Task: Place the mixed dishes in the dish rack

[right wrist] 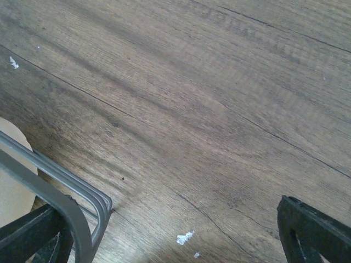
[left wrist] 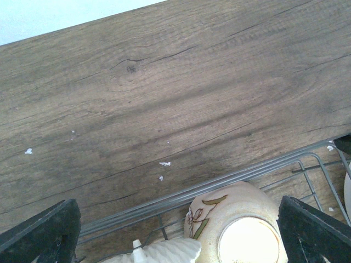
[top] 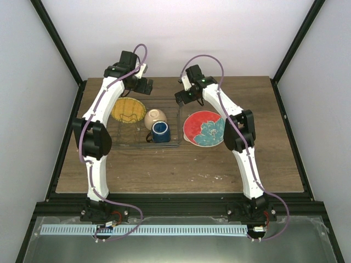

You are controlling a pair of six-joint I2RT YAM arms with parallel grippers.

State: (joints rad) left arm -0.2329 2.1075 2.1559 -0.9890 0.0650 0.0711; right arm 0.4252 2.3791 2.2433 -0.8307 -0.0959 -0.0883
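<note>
The dish rack [top: 164, 143] of thin dark wire stands mid-table. In it are the yellow-orange grid plate [top: 128, 109], the small cream bowl [top: 156, 118] turned upside down, and the dark blue mug [top: 160, 131]. The red plate with teal flower [top: 204, 129] lies flat on the table just right of the rack. My left gripper [top: 146, 86] is open and empty above the rack's far edge. In its wrist view it [left wrist: 178, 241] hangs over the bowl [left wrist: 236, 224], the rack rim [left wrist: 164, 205] and a whitish ribbed plate edge [left wrist: 164, 252]. My right gripper [top: 183, 97] is open and empty at the rack's far right corner [right wrist: 82, 203].
The wooden table [top: 181, 170] is walled by a dark frame and white panels. Small white flecks [right wrist: 185, 237] lie on the wood beyond the rack. A pale tan surface [right wrist: 11, 181] shows behind the rack wire at the left of the right wrist view.
</note>
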